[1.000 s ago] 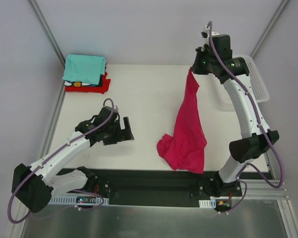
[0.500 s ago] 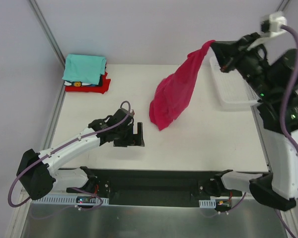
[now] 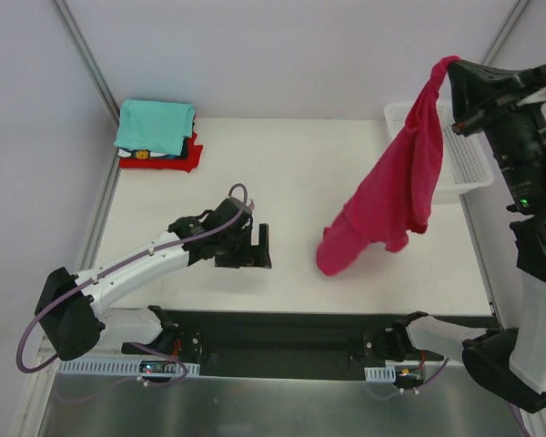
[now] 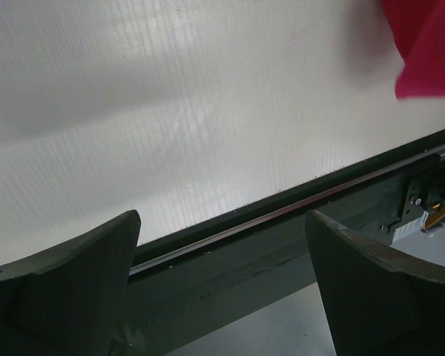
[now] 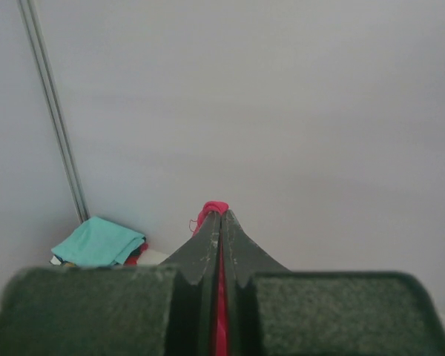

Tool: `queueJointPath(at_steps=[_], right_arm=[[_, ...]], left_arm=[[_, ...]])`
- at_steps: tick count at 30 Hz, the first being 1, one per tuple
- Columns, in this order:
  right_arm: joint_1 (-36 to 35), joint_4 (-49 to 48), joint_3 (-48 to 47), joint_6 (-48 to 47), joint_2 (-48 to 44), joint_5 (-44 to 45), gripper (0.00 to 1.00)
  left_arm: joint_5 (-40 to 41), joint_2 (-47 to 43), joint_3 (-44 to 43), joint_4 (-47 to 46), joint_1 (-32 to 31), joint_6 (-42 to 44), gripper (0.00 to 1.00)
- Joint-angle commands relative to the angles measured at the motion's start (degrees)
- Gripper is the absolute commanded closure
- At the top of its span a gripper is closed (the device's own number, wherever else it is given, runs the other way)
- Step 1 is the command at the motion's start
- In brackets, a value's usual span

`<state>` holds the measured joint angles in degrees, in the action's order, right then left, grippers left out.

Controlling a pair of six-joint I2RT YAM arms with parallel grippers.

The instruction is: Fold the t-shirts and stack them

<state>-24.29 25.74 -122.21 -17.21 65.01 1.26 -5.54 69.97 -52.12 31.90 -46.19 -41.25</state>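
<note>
A magenta-pink t-shirt [image 3: 396, 196] hangs high above the table's right half, pinched at its top by my right gripper [image 3: 448, 66], which is shut on it. In the right wrist view a bit of the pink cloth [image 5: 213, 208] pokes out past the closed fingertips of that right gripper [image 5: 221, 215]. The shirt's low end dangles near the table's front middle. My left gripper [image 3: 257, 248] stands open just left of that low end, low over the table, nothing between its fingers [image 4: 67, 282]. A corner of the pink shirt [image 4: 426, 44] shows in the left wrist view. Folded teal [image 3: 155, 126], red [image 3: 184, 156] and dark shirts are stacked at the back left.
A white mesh basket [image 3: 462, 162] stands at the back right, partly behind the hanging shirt and the right arm. The table's front edge with its dark rail [image 4: 282, 230] runs just below the left gripper. Frame posts rise at the back corners.
The right arm has swung the pink shirt up off the table and far to the right, so it now hangs free. The left gripper has slid right toward the table's middle, staying open.
</note>
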Motion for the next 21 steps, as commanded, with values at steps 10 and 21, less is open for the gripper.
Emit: queueJointPath(at_steps=[10,21], right_arm=[[0.04,3.27,-5.40,0.25,7.67,-0.73,0.99],[-0.05,3.36,-5.93,3.06,9.43,-5.56,0.99]], left_arm=[[0.97,0.16,-2.29,0.09,-0.65,-0.23,0.07],[0.79,0.69,-2.46,0.18,-0.65,-0.14,0.07]])
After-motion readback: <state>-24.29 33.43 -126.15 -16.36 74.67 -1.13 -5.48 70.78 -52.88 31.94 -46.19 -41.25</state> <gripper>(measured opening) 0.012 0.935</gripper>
